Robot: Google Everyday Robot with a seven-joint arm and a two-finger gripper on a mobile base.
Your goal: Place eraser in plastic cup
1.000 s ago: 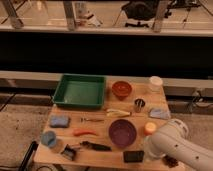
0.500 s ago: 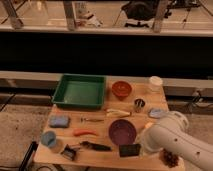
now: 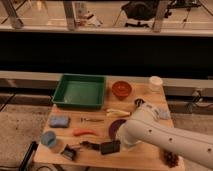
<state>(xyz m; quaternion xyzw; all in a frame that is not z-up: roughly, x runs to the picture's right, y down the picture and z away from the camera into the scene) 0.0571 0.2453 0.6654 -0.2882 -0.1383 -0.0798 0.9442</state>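
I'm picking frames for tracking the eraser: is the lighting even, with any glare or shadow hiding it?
Camera view: warm, dim, fairly even light on the table, no glare there; a black band behind it. The eraser shows dark against the wood near the front edge, at the gripper. The plastic cup, front left, is unshadowed.

Warm, dim light falls from overhead and the green tray [image 3: 80,91] catches some of it, while behind the tray a wide black band swallows all detail and the glass beyond shows pale glare. In front and right of the tray the white arm [image 3: 165,135] glows slightly washed out, and shade pools beneath it where the gripper [image 3: 120,145] sits clamped on the dark eraser [image 3: 110,147]. Everything's soft and grainy, with smeared edges.
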